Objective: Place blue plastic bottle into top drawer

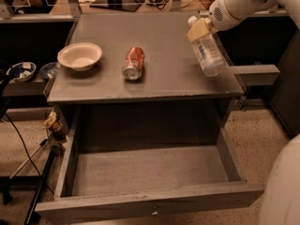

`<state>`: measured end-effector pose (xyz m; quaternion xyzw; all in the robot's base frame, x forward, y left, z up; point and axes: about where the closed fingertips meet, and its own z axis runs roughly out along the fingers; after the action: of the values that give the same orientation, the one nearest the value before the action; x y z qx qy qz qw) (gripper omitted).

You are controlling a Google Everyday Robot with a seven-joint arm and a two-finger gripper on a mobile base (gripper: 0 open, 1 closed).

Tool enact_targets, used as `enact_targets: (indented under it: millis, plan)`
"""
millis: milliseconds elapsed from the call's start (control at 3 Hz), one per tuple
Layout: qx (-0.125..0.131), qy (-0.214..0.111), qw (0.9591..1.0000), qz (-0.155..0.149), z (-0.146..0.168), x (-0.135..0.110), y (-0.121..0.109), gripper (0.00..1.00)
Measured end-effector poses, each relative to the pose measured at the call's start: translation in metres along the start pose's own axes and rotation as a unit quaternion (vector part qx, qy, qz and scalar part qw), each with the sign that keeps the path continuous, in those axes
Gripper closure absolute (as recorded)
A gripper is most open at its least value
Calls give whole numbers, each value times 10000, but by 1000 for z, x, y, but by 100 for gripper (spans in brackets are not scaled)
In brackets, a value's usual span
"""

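Note:
The blue plastic bottle (208, 55) is clear with a white cap and a pale label with blue print. It hangs tilted, cap up and to the left, over the right edge of the cabinet top (164, 41). My gripper (199, 29) comes in from the upper right and is shut on the bottle near its neck. The top drawer (150, 203) is pulled fully open below the cabinet top. It is empty inside, with a small metal knob (153, 212) on its front panel. The bottle is behind and above the drawer's right side.
A red soda can (133, 63) lies on its side in the middle of the cabinet top. A cream bowl (79, 55) stands at its left. A grey shelf arm (255, 71) sticks out to the right. Cables and a stand are on the floor at the left (28, 172).

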<state>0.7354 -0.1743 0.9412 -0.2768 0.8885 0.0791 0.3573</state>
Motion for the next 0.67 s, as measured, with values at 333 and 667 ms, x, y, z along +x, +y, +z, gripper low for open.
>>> enact_targets:
  millis: [333, 667]
  plan:
    - [0, -1, 10000, 0, 0, 0, 0, 100]
    - [102, -94, 9999, 8, -2, -10, -8, 100]
